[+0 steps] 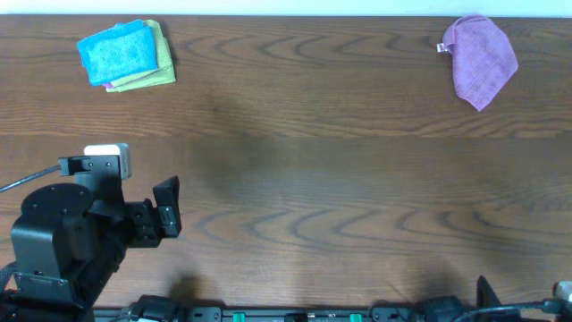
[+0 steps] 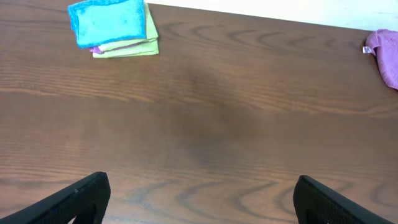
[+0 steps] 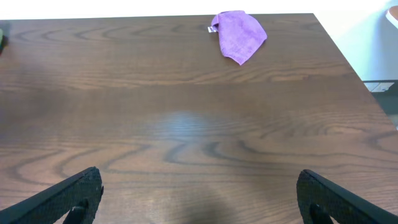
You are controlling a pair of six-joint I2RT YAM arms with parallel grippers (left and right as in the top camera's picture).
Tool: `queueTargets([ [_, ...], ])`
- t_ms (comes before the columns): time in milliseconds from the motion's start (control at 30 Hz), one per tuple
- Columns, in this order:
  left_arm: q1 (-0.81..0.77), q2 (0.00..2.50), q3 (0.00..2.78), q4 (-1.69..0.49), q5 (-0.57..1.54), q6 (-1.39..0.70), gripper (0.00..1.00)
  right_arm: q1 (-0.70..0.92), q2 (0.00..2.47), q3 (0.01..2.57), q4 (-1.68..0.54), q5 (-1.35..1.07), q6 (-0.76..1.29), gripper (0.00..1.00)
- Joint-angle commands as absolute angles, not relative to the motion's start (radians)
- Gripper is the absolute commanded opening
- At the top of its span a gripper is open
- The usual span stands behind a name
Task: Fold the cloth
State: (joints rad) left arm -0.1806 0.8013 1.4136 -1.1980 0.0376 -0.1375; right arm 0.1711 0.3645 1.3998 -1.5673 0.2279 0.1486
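The bright sky-blue woven cloth [image 1: 116, 51] lies folded into a neat rectangle at ten o'clock on the dark wood-grain table [image 1: 340, 179], atop a lime-green folded cloth [image 1: 164, 72]. A crumpled purple cloth [image 1: 483, 58] sits well apart at two o'clock. The left claw [image 2: 200, 180], at eight o'clock, and the right claw [image 3: 199, 174] both gape wide, holding nothing. The fold looks finished, so the next move likely calls only for parking the arms. The right arm is almost wholly cut off overhead.
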Motion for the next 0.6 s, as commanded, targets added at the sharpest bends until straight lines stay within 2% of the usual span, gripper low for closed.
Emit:
queueTargets([
  [0, -0.185, 0.8, 1.41, -1.214, 0.042, -0.139, 0.95, 0.16, 0.365, 1.404, -1.568, 0.232, 0.137, 0.99],
  [333, -0.193, 0.797, 1.409, -1.312, -0.038, -0.123, 0.95, 0.16, 0.364, 1.404, -1.568, 0.232, 0.137, 0.99],
  [433, -0.192, 0.776, 1.4, -1.259, -0.097, -0.115, 0.95, 0.16, 0.364, 1.404, -1.568, 0.232, 0.137, 0.99],
  [567, -0.144, 0.627, 1.226, -1.055, -0.102, -0.09, 0.95, 0.16, 0.364, 1.404, -1.568, 0.232, 0.137, 0.99],
])
